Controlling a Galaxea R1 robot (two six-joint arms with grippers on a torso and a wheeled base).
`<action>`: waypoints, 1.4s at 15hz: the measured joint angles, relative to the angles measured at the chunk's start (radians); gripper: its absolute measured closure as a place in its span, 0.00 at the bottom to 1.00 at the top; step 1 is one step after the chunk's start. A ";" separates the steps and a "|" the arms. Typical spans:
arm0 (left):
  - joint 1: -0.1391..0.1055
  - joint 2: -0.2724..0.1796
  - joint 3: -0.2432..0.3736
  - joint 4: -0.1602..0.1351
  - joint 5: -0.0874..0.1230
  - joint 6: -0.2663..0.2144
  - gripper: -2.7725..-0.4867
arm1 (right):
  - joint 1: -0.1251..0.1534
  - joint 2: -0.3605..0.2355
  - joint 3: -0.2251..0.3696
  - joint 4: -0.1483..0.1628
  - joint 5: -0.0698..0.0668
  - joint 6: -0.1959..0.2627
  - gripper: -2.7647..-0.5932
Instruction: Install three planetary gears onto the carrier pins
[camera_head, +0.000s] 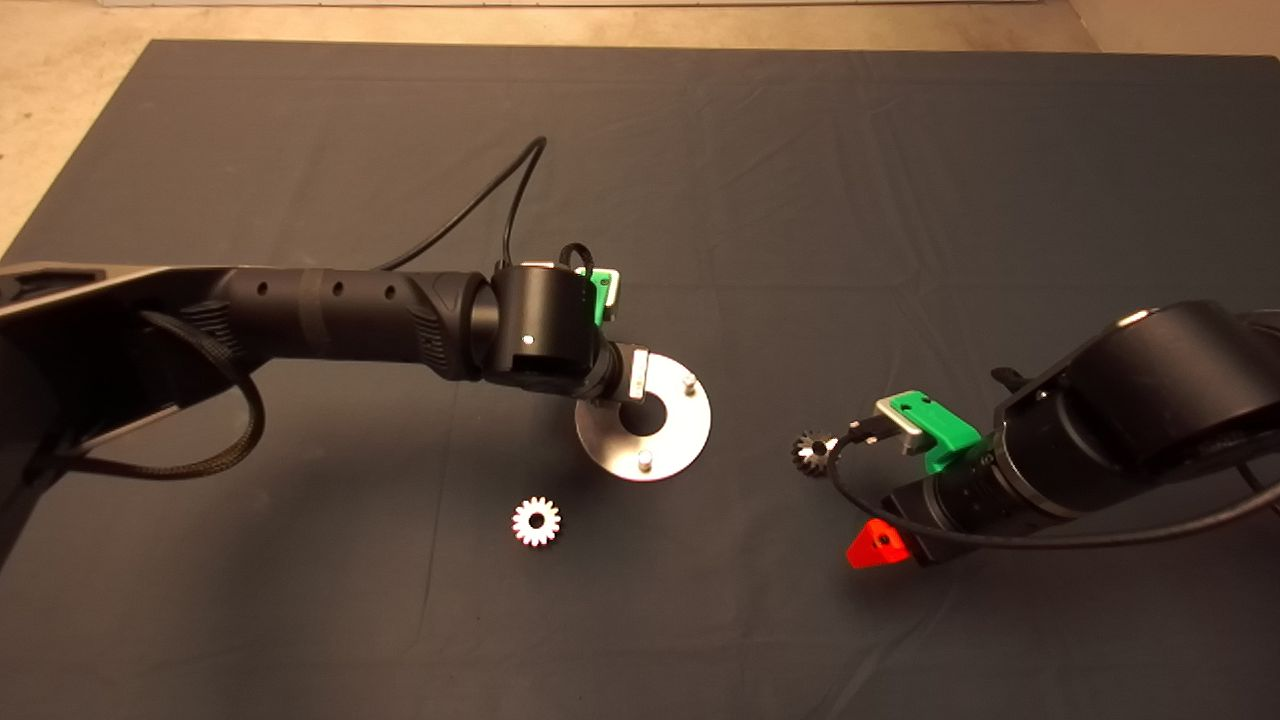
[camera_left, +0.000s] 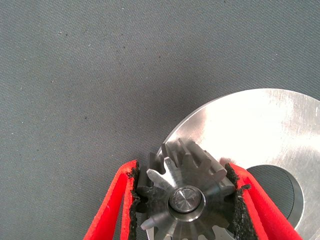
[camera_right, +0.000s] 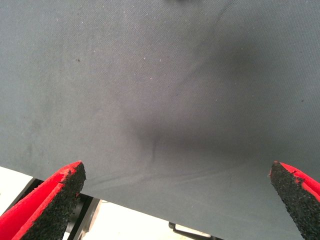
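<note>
Left wrist view has your left gripper (camera_left: 187, 200) clamped on a gear (camera_left: 186, 192), its hole already over a pin (camera_left: 186, 199) at the plate (camera_left: 260, 135) edge. First gear seating, I'd say: press down, then release. Two gears (camera_head: 536, 521) (camera_head: 813, 452) wait on the mat (camera_head: 800, 150); right gripper (camera_right: 175, 200) hangs spread wide nearby.

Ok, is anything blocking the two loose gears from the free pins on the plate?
Nothing visible does. The white gear and dark gear lie on open mat beside the plate. Two pins stand bare. The left claw holds a third gear on the remaining pin; the right claw is open.
</note>
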 joint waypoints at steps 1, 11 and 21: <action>0.000 -0.005 0.000 0.000 -0.001 0.000 0.79 | 0.000 0.000 0.000 0.000 0.000 0.000 0.00; -0.001 -0.051 0.040 0.000 -0.012 -0.017 0.64 | 0.000 0.000 0.000 0.000 0.000 0.000 0.00; -0.117 -0.392 0.475 -0.083 -0.028 -0.185 0.46 | -0.014 0.022 -0.027 -0.014 -0.001 -0.004 0.00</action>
